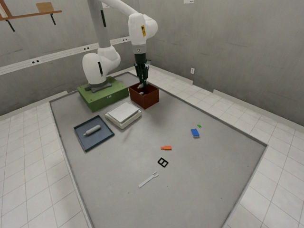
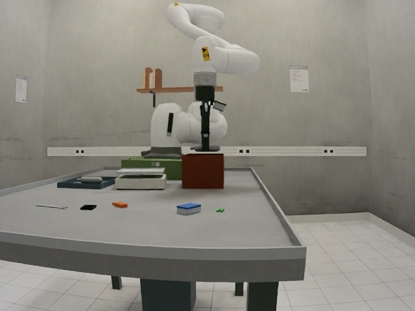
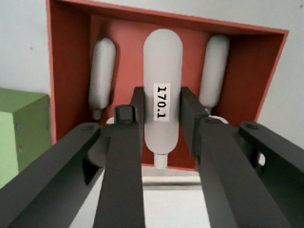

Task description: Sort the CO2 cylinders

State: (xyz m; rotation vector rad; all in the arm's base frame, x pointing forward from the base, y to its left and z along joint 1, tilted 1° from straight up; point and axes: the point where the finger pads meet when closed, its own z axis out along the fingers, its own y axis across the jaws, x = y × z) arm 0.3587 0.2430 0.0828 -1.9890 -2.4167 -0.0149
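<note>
My gripper (image 3: pixel 161 102) is shut on a grey CO2 cylinder (image 3: pixel 162 90) stamped 170.1. It holds the cylinder level just above the rim of the red-brown scrap bin (image 1: pixel 144 94), which also shows in the exterior view (image 2: pixel 202 170). The held cylinder shows in the exterior view (image 2: pixel 205 147) right over the bin's top edge. Two more cylinders lie on the bin's floor, one at the left (image 3: pixel 102 76) and one at the right (image 3: pixel 214 68). Another cylinder (image 1: pixel 92 129) lies flat in the dark blue tray (image 1: pixel 93 132).
The white scale (image 1: pixel 123 114) stands between the tray and the bin. The green robot base (image 1: pixel 103 93) is beside the bin. On the table lie a blue block (image 1: pixel 194 132), a small green piece (image 1: pixel 199 125), an orange piece (image 1: pixel 166 147), a black frame (image 1: pixel 162 162) and a white fork (image 1: pixel 148 179).
</note>
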